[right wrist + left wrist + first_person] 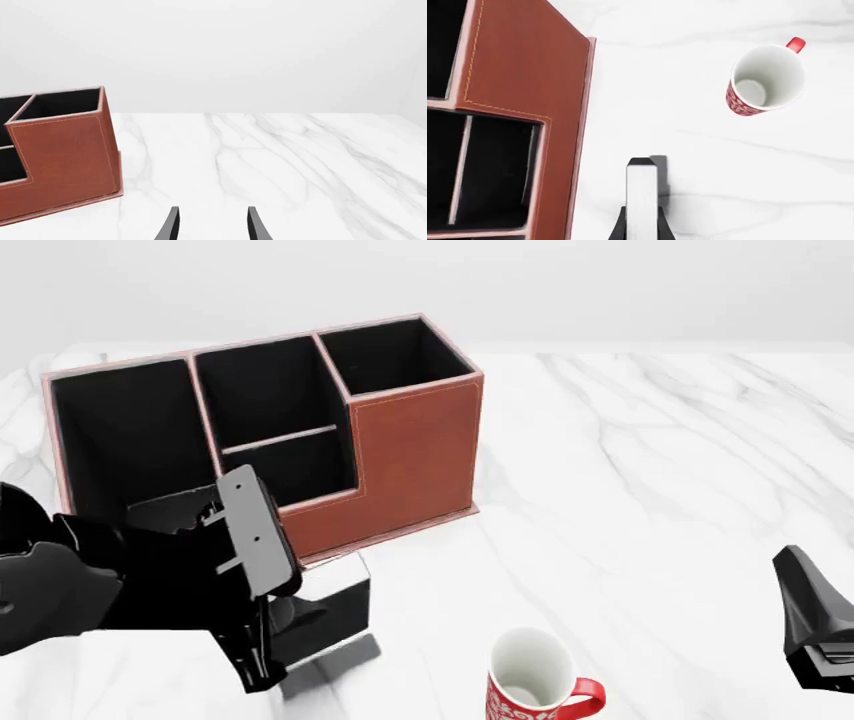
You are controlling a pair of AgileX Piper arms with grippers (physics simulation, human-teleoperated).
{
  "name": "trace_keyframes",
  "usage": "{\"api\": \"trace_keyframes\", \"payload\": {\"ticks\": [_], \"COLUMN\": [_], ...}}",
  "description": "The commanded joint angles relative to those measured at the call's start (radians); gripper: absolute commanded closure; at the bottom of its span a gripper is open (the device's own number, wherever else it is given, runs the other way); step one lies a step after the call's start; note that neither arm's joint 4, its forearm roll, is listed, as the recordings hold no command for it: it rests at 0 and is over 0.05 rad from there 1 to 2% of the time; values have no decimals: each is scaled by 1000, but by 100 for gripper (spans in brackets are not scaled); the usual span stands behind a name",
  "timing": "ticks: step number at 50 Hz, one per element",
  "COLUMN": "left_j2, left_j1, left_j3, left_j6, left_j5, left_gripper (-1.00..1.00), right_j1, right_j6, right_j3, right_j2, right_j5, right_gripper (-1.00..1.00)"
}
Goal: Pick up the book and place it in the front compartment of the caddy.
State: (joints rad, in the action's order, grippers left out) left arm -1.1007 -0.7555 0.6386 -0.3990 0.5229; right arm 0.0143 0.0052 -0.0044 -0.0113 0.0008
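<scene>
Along the left wrist view, you see the book [642, 197] standing on edge between the fingers of the left gripper [642, 231], white page edge toward the camera; the jaws are clamped on it. The caddy [527, 75] lies beside it, apart, and the red-and-white mug [764, 80] stands well away on the marble table [727, 175]. Judge the pick as made and the placing as not yet done. The gripper's lower part is cut off by the frame.

From the front view, the book [327, 615] sits low, just ahead of the caddy's [400, 455] stepped front wall, outside every compartment. The left arm covers much of the book, so you cannot tell whether it is clear of the table. The front compartment is empty as far as shown. The mug [534, 685] is near the bottom edge. Only part of the right gripper [817, 625] shows.

From the right wrist view, the right gripper [212, 225] shows two fingertips apart, holding nothing. The caddy [63, 160] is partly cut off; the book is not visible.
</scene>
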Motion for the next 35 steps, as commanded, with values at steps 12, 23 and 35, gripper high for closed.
{"api": "trace_keyframes", "payload": {"ticks": [12,23,35], "left_j2": [46,11,19], "left_j1": [37,69,140], "left_j3": [198,270,332], "left_j6": [-148,-182,-270], "left_j5": [184,208,215], "left_gripper": [100,100,100], "right_j1": [-4,-4,-4], "right_j6": [-1,-1,-1], "right_j3": [1,1,1], "right_j2": [2,2,2], "right_j5": [0,0,0], "right_gripper": [-100,-100,-100]}}
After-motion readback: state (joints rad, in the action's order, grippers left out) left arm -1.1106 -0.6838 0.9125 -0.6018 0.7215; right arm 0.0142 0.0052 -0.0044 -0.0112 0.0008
